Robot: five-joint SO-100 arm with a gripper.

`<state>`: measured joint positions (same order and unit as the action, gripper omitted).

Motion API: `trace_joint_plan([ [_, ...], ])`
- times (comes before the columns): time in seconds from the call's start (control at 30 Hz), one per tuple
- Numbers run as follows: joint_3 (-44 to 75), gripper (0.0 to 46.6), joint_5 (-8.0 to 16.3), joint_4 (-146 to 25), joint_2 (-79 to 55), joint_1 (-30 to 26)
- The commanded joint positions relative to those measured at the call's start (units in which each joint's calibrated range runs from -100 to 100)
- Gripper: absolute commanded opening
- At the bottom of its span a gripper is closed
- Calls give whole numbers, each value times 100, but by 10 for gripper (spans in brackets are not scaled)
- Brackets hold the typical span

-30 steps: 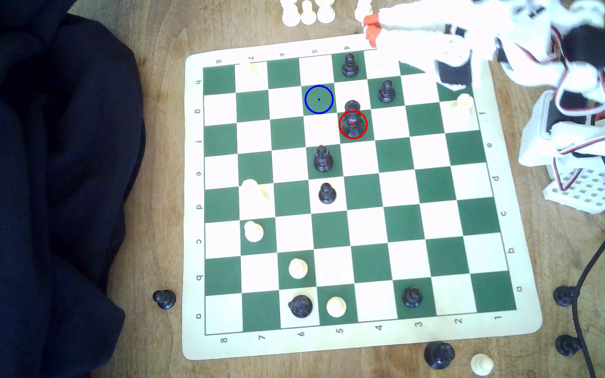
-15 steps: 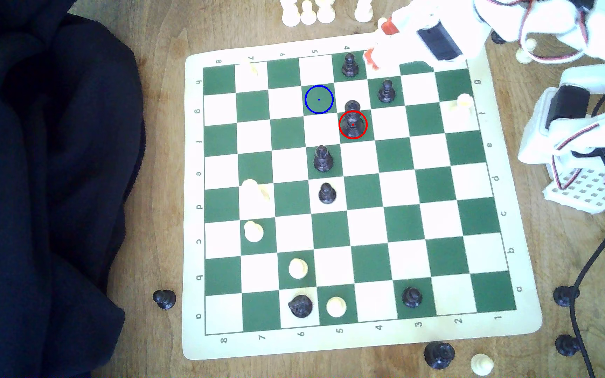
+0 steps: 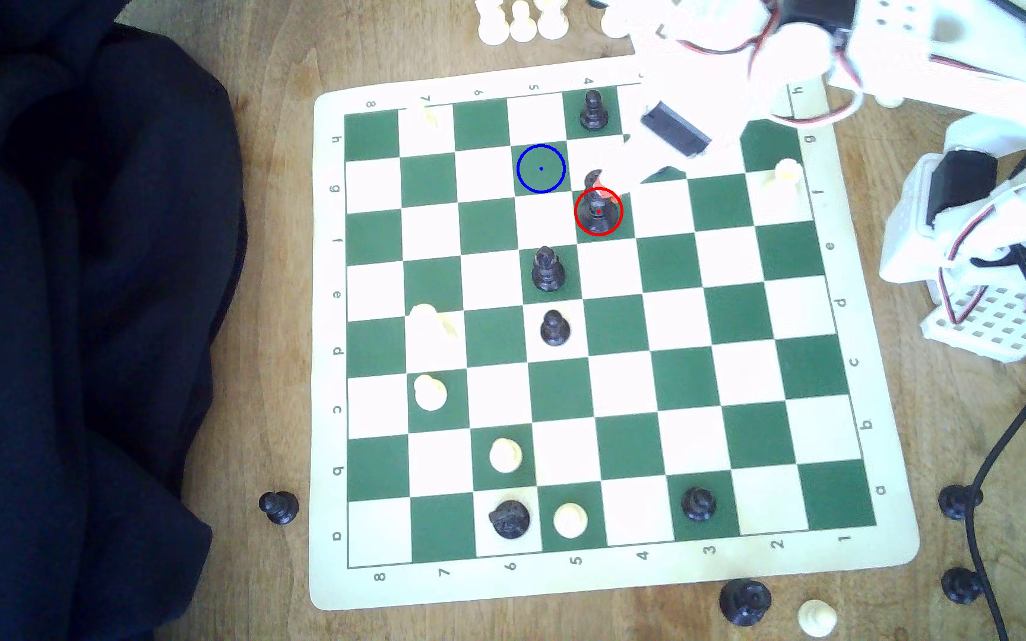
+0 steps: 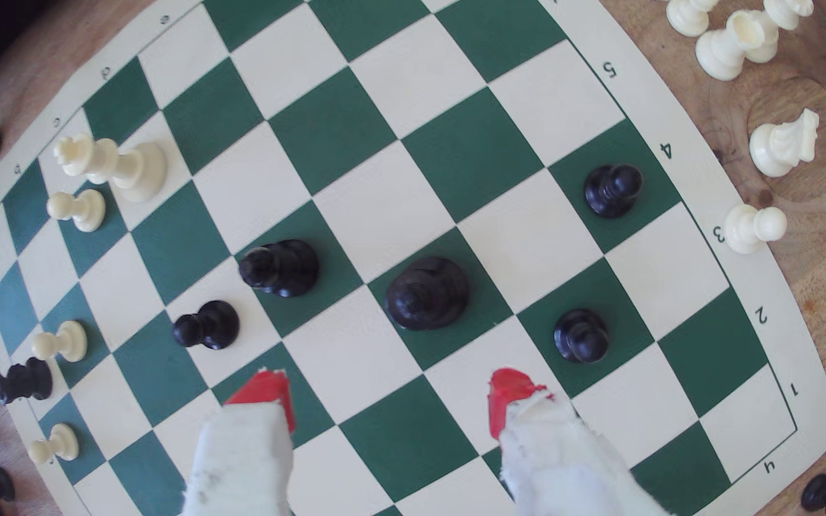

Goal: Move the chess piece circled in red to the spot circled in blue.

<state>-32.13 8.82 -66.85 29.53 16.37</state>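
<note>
The chess piece (image 3: 597,212) stands upright on its green square inside the red ring, near the far edge of the board (image 3: 621,573) in the exterior view. It is tall, with a flat round head, so from above in the wrist view it (image 4: 426,292) looks like one wide dark disc. The spot (image 3: 541,168), a green square with a blue ring and a dot, is the diagonal neighbour, further from the camera and toward the exterior view's left. It is free.

The gripper (image 4: 391,397) is spread wide, holding nothing. Its two red-tipped fingers (image 4: 264,397) are short of the piece in the wrist view, one on each side of the line toward it, and do not touch it. I think the wide opening is on purpose: the base and head of the piece are broad, and the fingers must pass around the slim stem.

The arm (image 3: 745,92) comes in from the exterior view's upper right, over a black pawn (image 4: 581,336) that stands just beside the right finger in the wrist view. This pawn looks to me the main risk, because a finger could push it during the closing. Another pawn (image 3: 593,111) stands on the far row, near the spot but not on it.

The step in hand seems to be the approach; the grasp is not yet made.
</note>
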Motion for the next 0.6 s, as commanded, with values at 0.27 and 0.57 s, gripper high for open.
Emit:
trace_joint_plan([
  [0.27, 1037, 223, 10, -6, -1027, 17],
  [0.57, 1427, 222, 44, 100, -1638, -38],
])
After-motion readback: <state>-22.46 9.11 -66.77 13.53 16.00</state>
